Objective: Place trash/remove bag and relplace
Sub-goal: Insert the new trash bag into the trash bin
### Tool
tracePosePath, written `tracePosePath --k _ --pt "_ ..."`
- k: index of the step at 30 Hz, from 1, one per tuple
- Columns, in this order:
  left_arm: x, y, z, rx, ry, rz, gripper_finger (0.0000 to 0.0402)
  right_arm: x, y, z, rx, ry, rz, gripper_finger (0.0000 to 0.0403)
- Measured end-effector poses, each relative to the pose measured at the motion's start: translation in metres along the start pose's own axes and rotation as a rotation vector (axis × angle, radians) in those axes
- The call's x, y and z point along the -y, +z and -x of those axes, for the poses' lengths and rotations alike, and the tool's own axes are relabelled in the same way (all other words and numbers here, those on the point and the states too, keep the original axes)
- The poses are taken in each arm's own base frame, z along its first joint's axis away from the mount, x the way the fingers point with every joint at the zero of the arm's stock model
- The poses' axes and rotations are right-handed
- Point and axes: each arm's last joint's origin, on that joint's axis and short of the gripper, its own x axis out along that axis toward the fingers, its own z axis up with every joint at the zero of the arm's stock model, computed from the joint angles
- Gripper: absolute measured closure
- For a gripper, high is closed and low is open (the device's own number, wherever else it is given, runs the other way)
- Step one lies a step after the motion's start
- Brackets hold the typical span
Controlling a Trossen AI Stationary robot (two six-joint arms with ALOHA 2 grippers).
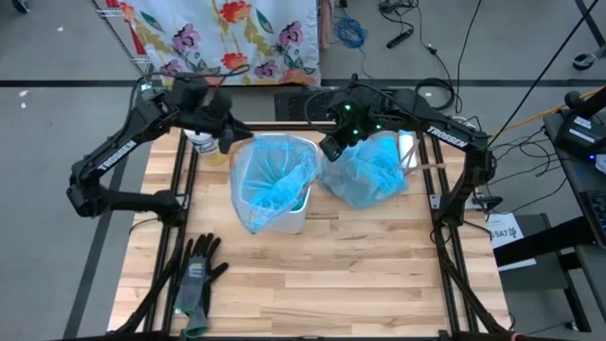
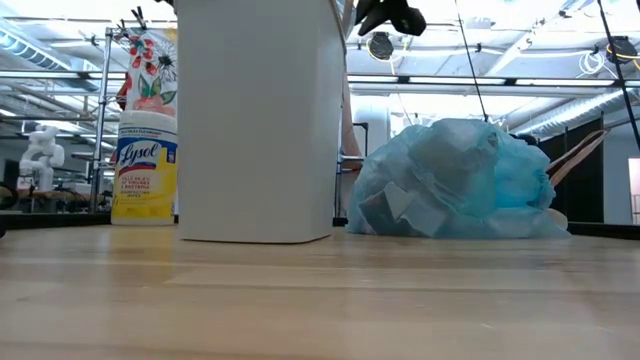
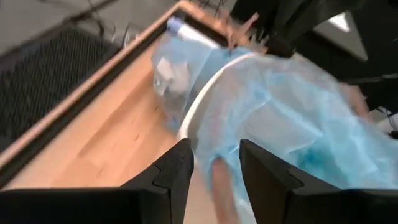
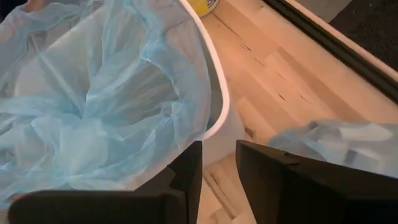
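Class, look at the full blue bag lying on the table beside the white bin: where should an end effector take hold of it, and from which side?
Grip the full blue bag at its bunched upper folds, coming down from above. It sits as a soft, rounded heap on the wooden table, so its sides offer nothing firm, while gathered film on top pinches easily. The right end effector hangs open near its edge beside the white bin, probably best placed.

- A tall white bin (image 2: 262, 120) stands on the wooden table (image 2: 320, 300), a bit left of the middle.
- At 9 o'clock from the bin, close beside it and farther back, stands a yellow Lysol wipes tub (image 2: 144, 168) with a white lid.
- At 3 o'clock from the bin sits a full blue bag (image 2: 455, 182), lumpy and crinkled, with pale scraps showing through.
- At 12 o'clock above the bag hangs a dark tool (image 2: 392, 14).
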Motion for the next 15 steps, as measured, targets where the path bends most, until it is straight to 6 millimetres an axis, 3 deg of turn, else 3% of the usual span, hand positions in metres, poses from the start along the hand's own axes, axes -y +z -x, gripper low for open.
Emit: tracePosePath --k 15 --pt "-0.005 -0.004 -0.019 -0.103 -0.118 0.055 0.0265 -0.002 -0.004 -0.015 -0.122 0.061 -0.085 0.0312"
